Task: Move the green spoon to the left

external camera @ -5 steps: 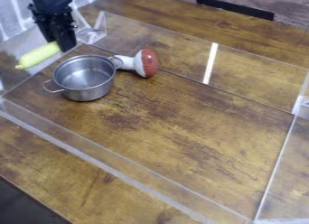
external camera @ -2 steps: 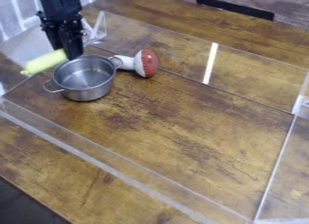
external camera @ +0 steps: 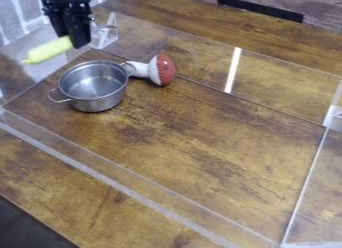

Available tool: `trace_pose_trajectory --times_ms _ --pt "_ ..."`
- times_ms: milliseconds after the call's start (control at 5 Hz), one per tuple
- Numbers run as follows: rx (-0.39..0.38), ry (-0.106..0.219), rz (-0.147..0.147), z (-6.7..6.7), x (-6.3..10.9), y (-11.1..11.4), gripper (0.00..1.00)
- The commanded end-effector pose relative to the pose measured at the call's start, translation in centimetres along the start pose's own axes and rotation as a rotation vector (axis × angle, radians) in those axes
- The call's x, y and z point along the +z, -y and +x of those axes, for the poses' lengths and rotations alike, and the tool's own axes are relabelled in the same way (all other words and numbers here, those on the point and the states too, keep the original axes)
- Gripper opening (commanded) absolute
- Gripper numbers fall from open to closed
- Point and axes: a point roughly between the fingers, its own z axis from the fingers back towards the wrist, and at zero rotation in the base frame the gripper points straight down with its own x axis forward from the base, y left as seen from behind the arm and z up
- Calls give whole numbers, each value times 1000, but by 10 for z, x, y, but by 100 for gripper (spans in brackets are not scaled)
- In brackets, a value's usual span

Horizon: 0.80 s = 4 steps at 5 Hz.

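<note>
gripper (external camera: 62, 42) clenched on green spoon (external camera: 46, 50) | above-left of pot (external camera: 91, 85) | hold level, lower gently before releasing

Black gripper (external camera: 62, 40) pointing down at upper left, just above and left of the steel pot (external camera: 91, 85), jaws closed on the green spoon (external camera: 46, 50). Spoon's yellow-green handle sticking out down-left from the fingers, tilted, lifted clear of the wood, up-left of the pot; bowl end hidden by the gripper. Toy mushroom with white stem and red cap lying flat just right of the pot, stem end close to the rim. Clear plastic wall (external camera: 107, 182) below the pot, fencing the wooden table (external camera: 201, 132).
</note>
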Motion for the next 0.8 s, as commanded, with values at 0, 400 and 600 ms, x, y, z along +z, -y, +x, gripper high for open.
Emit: trace_pose_trajectory --times_ms 0,400,600 --pt "-54 43 33 6 15 -10 0" --pt "25 43 20 3 14 -26 0" --pt "60 41 21 -2 20 -28 0"
